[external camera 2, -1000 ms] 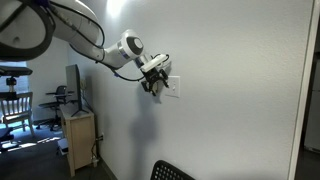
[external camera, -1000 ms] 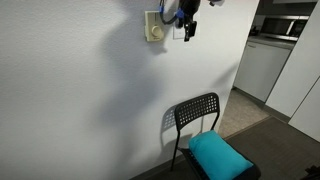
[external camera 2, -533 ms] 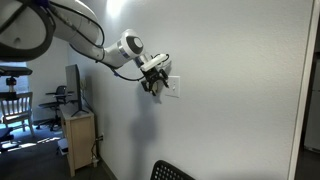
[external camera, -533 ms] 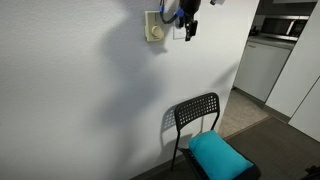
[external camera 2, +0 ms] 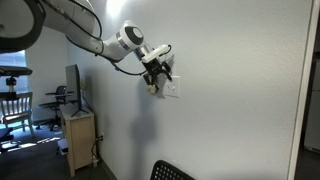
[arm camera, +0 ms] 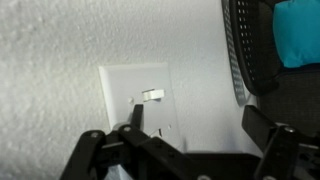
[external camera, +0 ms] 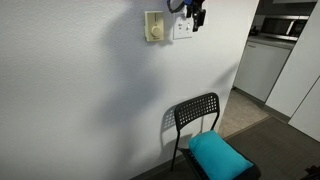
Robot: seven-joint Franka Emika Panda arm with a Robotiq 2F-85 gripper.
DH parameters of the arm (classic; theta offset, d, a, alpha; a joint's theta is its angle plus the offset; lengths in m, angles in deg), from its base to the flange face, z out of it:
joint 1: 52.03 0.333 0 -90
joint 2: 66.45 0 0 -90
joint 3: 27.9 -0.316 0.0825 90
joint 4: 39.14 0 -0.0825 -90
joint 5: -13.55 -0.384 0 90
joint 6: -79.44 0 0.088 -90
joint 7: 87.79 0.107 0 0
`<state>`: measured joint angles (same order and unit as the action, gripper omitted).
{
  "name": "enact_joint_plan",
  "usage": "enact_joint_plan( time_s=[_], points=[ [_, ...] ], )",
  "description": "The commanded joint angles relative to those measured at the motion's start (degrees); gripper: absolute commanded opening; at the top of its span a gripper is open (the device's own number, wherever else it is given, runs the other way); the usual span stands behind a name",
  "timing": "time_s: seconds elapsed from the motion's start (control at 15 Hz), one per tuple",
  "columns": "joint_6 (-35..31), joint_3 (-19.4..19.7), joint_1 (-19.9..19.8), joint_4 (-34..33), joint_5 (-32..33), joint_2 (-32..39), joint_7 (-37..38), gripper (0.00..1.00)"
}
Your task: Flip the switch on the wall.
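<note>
— The gripper (arm camera: pixel 195 125): how does it stand?
— Jaws spread wide, holding nothing. In the wrist view one dark fingertip (arm camera: pixel 133 112) lies over the plate of the switch (arm camera: pixel 140 95), just beside its small white toggle (arm camera: pixel 152 95). Whether it touches, I cannot tell.
— And the arm (external camera 2: pixel 100 40)?
— In an exterior view it reaches in from the upper left, wrist bent toward the wall (external camera 2: pixel 240 90), with the gripper at the plate's upper edge.
— What is cut off?
— In an exterior view the frame's top crops the gripper. There the switch sits just beside a beige dial box (external camera: pixel 155 27). Below stands a black chair (external camera: pixel 197 115) carrying a teal cushion (external camera: pixel 218 156).
</note>
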<state>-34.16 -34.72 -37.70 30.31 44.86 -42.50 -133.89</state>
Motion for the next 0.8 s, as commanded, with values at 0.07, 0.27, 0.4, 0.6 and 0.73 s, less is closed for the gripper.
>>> enact_joint_plan(
  time_s=[0.07, 0.27, 0.4, 0.6, 0.73],
  points=[
    [-0.75, 0.87, -0.74, 2.43, 0.64, -3.42, 0.01, 1.00],
    [-1.27, 0.73, -1.10, 2.30, -0.27, -3.85, 0.96, 1.00],
    [-1.05, 0.45, -1.28, 2.24, -1.33, -3.98, 1.33, 1.00],
    [-0.12, 0.57, -0.52, 0.07, -0.89, -2.54, 1.21, 1.00],
    [-0.12, 0.57, -0.52, 0.13, -0.98, -2.54, 1.29, 1.00]
  ],
)
